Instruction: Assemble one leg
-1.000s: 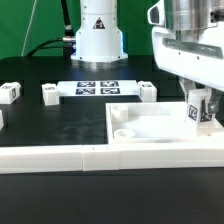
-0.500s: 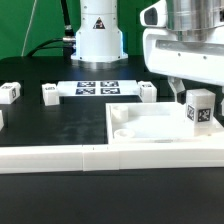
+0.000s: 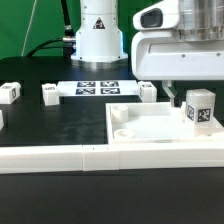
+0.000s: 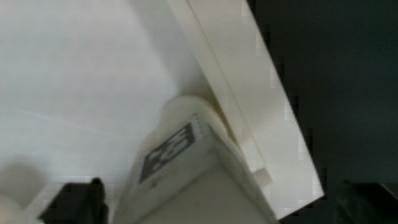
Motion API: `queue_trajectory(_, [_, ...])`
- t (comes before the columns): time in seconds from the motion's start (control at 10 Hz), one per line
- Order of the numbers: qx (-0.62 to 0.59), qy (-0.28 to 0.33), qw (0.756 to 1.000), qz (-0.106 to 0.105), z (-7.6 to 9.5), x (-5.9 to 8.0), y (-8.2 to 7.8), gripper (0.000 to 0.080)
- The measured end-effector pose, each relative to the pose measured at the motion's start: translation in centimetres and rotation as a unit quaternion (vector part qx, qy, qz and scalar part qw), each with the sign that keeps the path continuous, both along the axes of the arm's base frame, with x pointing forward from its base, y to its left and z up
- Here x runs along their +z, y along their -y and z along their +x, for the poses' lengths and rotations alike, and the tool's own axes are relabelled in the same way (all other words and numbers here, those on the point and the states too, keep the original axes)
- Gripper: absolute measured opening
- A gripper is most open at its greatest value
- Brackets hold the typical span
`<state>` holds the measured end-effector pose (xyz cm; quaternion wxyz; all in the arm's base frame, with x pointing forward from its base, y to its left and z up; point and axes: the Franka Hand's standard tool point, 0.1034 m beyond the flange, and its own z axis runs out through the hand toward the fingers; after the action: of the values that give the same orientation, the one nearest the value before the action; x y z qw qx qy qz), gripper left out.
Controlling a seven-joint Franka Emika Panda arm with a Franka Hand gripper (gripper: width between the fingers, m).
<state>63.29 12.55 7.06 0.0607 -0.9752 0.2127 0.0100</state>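
Note:
A leg [image 3: 201,110], a small white post with a square tag on its face, stands upright in the near right corner of the large white panel [image 3: 150,132]. My gripper [image 3: 188,86] hangs just above it, open, and does not touch it. In the wrist view the leg [image 4: 187,160] sits against the panel's raised rim [image 4: 240,80]. My gripper [image 4: 222,205] straddles it, with dark fingertips [image 4: 80,200] wide apart on either side.
Three more legs lie on the black table [image 3: 60,120]: one [image 3: 10,92] at the exterior view's left, one [image 3: 50,93] beside it and one [image 3: 148,91] behind the panel. The marker board [image 3: 97,87] lies at the back. A long white wall [image 3: 60,157] runs along the front.
My gripper has let go of the leg. The leg stays standing in the panel's corner.

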Motion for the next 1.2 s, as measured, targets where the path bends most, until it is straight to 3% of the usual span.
queue_trajectory(0.3, [0.109,0.013,0.994,-0.005,0.03,-0.04,0.03,0.0649])
queue_trajectory(0.6, [0.235,0.029,0.972,-0.006,0.09,-0.07,0.31,0.0649])
queue_trajectory(0.9, [0.239,0.029,0.971,-0.006,0.09,-0.07,0.32,0.0646])
queue_trajectory(1.0, [0.239,0.029,0.971,-0.006,0.09,-0.07,0.32,0.0475])
queue_trajectory(1.1, [0.239,0.029,0.971,-0.006,0.09,-0.07,0.32,0.0475])
queue_trajectory(1.2, [0.229,0.028,0.973,-0.008,0.13,-0.11,0.70,0.0294])
